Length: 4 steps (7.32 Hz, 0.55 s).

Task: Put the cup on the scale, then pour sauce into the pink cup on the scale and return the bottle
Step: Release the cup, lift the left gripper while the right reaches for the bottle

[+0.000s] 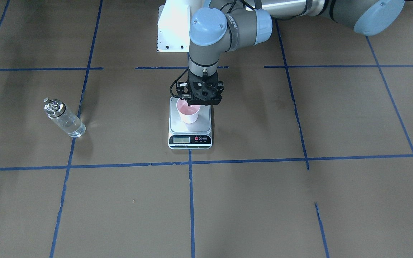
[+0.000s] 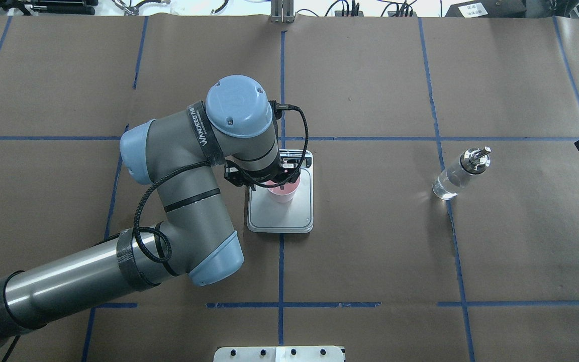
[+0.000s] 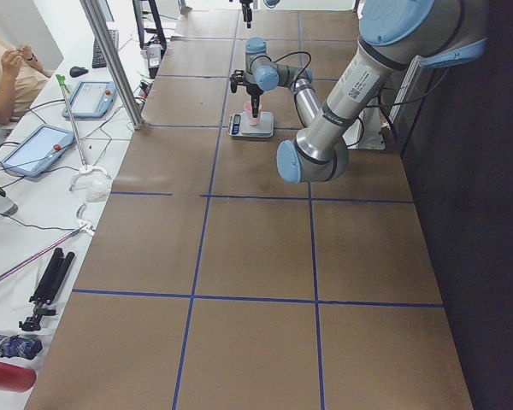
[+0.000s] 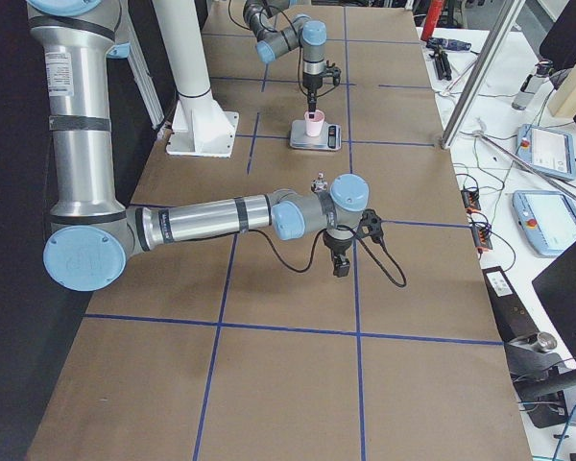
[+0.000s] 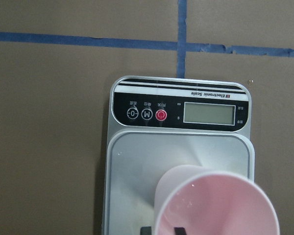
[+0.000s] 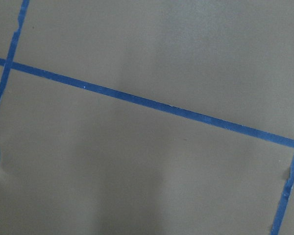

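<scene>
My left hand hangs straight down over the cup, which stands on the scale clear of the display. It is letting go of the rim. The bottle stands upright on the tabletop on my right hand's side, ready for pouring; that hand's state is unclear.

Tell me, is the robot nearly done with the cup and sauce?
Not yet. Done: the cup looks set on the scale. In hand: the left tool is at the cup's rim, letting go. Left: the bottle stands untouched, sauce inside, and the cup looks empty, so pouring and returning remain.
</scene>
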Motion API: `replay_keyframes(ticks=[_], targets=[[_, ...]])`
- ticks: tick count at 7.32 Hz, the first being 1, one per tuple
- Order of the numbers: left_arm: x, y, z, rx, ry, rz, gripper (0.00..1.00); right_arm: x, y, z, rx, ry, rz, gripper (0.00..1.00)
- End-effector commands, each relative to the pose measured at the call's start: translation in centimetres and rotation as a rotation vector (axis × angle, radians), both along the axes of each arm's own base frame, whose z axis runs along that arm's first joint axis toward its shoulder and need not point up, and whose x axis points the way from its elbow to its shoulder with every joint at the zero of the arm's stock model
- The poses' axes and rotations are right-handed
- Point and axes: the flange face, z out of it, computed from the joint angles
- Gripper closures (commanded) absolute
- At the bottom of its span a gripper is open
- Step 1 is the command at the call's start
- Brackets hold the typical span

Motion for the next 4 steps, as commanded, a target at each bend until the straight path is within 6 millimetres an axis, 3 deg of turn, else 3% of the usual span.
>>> replay_keyframes(ticks=[1, 2, 3, 4], targets=[[-4.3, 2.2, -2.1, 0.045, 0.079, -0.002, 0.08, -1.0, 0.4, -0.8, 0.005, -0.082, -0.033, 0.0], [-8.7, 3.2, -1.4, 0.073, 0.117, -0.025, 0.08, -1.5, 1.0, -1.3, 0.042, -0.111, -0.049, 0.0], [-12.1, 2.7, -0.8, 0.088, 0.133, -0.06, 0.08, -2.9, 2.1, -1.2, 0.09, -0.129, -0.077, 0.0], [-12.9, 2.2, -0.7, 0.09, 0.135, -0.074, 0.08, -5.0, 3.6, -1.6, 0.13, -0.163, -0.062, 0.0]])
